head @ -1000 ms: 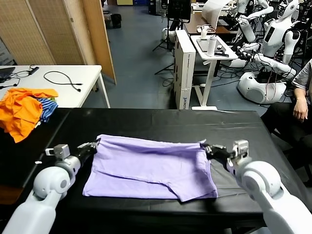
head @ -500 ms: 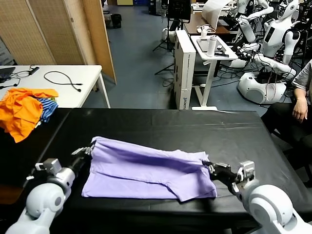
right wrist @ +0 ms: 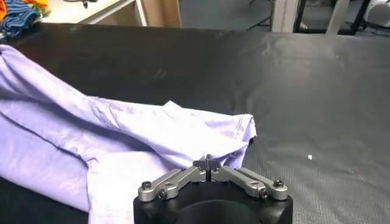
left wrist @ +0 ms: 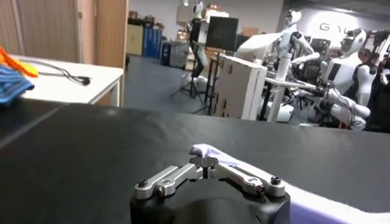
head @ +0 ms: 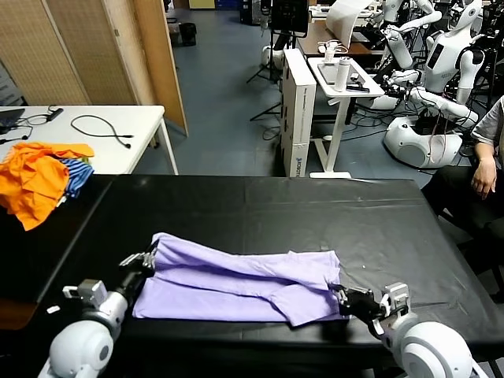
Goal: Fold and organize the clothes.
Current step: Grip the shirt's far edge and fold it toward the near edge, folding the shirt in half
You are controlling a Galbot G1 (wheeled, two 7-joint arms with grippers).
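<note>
The pale lavender T-shirt (head: 236,283) lies folded over on itself on the black table (head: 260,205), near the front edge. My left gripper (head: 148,260) is shut on the shirt's far left corner (left wrist: 204,152). My right gripper (head: 340,293) is shut on the shirt's right edge (right wrist: 210,159). Both hold the upper fold low over the lower layer. In the right wrist view the shirt (right wrist: 109,140) spreads in wrinkled folds in front of the jaws.
An orange and blue-striped garment heap (head: 39,177) lies at the table's far left. A white table (head: 94,130) with a cable stands behind it. A person (head: 484,169) sits at the right; other robots stand at the back right.
Both grippers have pulled the shirt's far edge toward the table's front, folding the upper part down over the lower part. The shirt now looks narrower front to back.
</note>
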